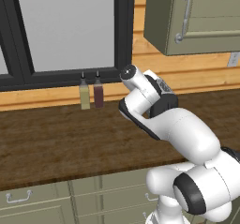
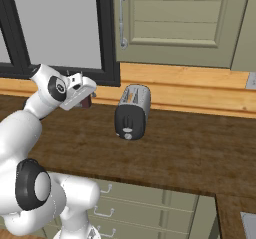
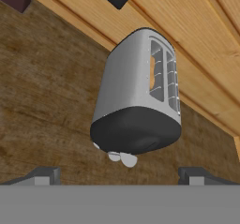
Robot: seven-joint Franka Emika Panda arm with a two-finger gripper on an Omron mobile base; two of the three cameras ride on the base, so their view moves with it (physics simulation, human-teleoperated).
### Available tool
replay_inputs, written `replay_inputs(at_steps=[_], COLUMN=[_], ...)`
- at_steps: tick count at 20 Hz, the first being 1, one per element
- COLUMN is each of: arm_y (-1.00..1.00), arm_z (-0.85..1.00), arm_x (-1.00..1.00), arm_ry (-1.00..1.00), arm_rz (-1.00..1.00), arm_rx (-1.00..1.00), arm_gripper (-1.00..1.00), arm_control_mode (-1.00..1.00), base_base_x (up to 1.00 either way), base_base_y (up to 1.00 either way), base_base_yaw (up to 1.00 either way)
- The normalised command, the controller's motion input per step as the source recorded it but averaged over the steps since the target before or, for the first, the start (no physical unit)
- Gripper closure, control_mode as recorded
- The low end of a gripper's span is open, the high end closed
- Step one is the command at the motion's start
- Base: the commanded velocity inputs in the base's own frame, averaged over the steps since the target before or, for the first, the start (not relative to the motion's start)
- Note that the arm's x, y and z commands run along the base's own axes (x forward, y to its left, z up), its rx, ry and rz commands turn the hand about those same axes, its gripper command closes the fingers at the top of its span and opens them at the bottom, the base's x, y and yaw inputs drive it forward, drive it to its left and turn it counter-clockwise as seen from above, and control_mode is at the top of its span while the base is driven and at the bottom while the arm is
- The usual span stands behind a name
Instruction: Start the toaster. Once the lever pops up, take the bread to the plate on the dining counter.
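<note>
The toaster [image 3: 136, 101] is small, rounded and silver-grey, with a dark end panel and pale round knobs facing me. It stands on the wood counter against the back wall, seen also as the toaster [image 2: 132, 112]. A thin tan strip, likely the bread [image 3: 152, 73], shows in one top slot. My gripper [image 3: 119, 177] is open, its fingertips wide apart, and hangs above the counter short of the toaster's dark end, touching nothing. In the right base view my hand [image 2: 75, 92] is left of the toaster. The plate and the dining counter are out of view.
Two bottles, one olive [image 1: 84, 94] and one dark red [image 1: 98, 93], stand under the window [image 1: 65, 26], left of my arm. A wall cabinet [image 2: 175, 18] hangs above the toaster. The wood counter [image 2: 190, 153] stretches right, with drawers [image 1: 28, 199] below.
</note>
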Motion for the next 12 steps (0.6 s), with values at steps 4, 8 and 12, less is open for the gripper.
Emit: replay_inputs(at_steps=[4,8,12], arm_y=[0.00,0.00,0.00], arm_z=[0.00,0.00,0.00], arm_x=[0.00,0.00,0.00], arm_ry=[0.00,0.00,0.00], arm_rz=[0.00,0.00,0.00], arm_rx=[0.00,0.00,0.00], arm_gripper=[-1.00,-1.00,-1.00], arm_control_mode=[-1.00,-1.00,-1.00], base_base_x=[0.00,0.00,0.00], base_base_y=[0.00,0.00,0.00], base_base_yaw=[0.00,0.00,0.00])
